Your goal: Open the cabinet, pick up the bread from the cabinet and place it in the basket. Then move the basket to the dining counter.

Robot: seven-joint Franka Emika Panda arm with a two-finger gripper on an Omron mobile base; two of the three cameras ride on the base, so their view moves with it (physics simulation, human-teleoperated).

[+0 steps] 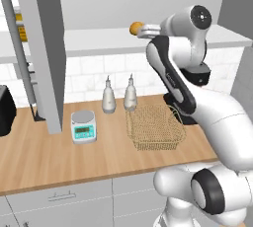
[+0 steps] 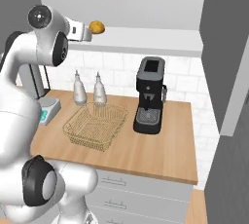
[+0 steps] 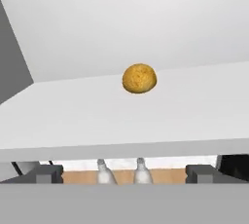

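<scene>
On the white inner shelf (image 3: 73, 116) of the light grey wall cabinet (image 1: 47, 48), whose door stands swung open, the small round golden-brown bread roll (image 3: 139, 78) sits alone, well back from the shelf's front edge. The two-finger end effector (image 3: 124, 174) is raised to shelf height and faces the roll straight on; its two dark fingertips (image 3: 47, 173) stand wide apart with nothing between them, short of the shelf's front edge and clear of the bread. From the left base view the roll (image 1: 136, 28) shows just beyond the white hand, and from the right base view it (image 2: 97, 27) sits just past the hand's tip. Below, on the light wooden tabletop (image 1: 49, 157), the shallow tan wire-mesh basket (image 1: 154, 126) rests near the middle, with two white bottles (image 1: 108, 96) just behind it toward the tiled wall, a small white kitchen scale (image 1: 83, 126) nearby and a black coffee machine (image 2: 150, 102) at the basket's other side.
</scene>
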